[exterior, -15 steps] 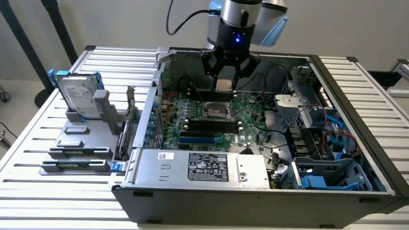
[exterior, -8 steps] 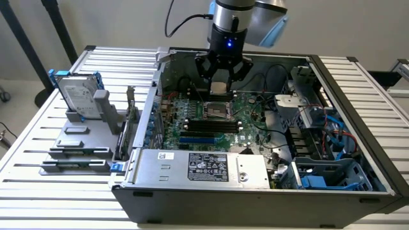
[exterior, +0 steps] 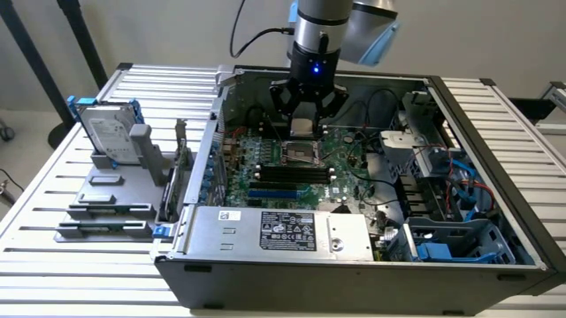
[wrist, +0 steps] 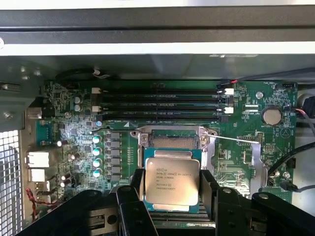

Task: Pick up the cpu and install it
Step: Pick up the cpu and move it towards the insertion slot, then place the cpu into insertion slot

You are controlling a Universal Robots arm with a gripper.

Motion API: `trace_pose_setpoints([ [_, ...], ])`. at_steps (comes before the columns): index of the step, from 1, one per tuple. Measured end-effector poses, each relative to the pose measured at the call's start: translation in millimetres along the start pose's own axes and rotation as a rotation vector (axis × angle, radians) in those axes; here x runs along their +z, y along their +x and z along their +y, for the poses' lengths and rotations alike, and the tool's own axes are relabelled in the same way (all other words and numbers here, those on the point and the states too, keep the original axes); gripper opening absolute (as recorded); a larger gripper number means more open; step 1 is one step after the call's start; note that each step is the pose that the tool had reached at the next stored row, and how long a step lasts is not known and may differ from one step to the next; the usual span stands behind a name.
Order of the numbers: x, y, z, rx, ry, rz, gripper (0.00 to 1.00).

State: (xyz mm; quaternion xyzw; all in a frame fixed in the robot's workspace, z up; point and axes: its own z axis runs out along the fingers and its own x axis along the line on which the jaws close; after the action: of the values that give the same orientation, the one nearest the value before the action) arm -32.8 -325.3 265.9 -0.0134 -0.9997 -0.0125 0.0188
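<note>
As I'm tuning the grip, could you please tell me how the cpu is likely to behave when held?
Thin, flat and metal-topped, the cpu is probably stiff and light. The claw pinches only its smooth side edges, so it might slip or twist. Being flat, it should not roll, though it is likely fragile if dropped on the socket.

The arm (exterior: 319,30) hangs vertically, wrist pointing straight down, its gripper (exterior: 303,130) clamped on the cpu (wrist: 172,182)
</note>
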Motion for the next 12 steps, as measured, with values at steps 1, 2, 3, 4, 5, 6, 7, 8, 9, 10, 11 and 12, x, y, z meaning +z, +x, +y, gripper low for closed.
trace_pose_setpoints([
  [1,0.9,-0.5,0.0,0.0,0.0,0.0001,0.55],
  [2,1.7,-1.2,0.0,-0.001,0.0,0.0001,0.55],
  [3,2.4,-2.4,0.0,-0.001,-0.0003,0.0004,0.55],
  [4,2.7,-3.7,0.0,-0.002,-0.0007,0.0013,0.55],
  [5,2.8,-4.4,0.0,-0.003,-0.0006,0.0028,0.55],
  [6,2.8,-4.5,0.0,-0.004,-0.0004,0.0049,0.55],
  [7,2.8,-4.5,0.0,-0.004,-0.0004,0.0066,0.55],
  [8,2.8,-4.5,0.0,-0.004,-0.0006,0.0069,0.55],
  [9,2.9,-4.6,0.0,-0.004,-0.0007,0.0069,0.55],
  [10,2.9,-4.6,0.0,-0.004,-0.0007,0.0068,0.55],
  [11,2.9,-4.6,0.0,-0.004,-0.0007,0.0068,0.55],
  [12,2.9,-4.5,0.0,-0.004,-0.0007,0.0069,0.55],
])
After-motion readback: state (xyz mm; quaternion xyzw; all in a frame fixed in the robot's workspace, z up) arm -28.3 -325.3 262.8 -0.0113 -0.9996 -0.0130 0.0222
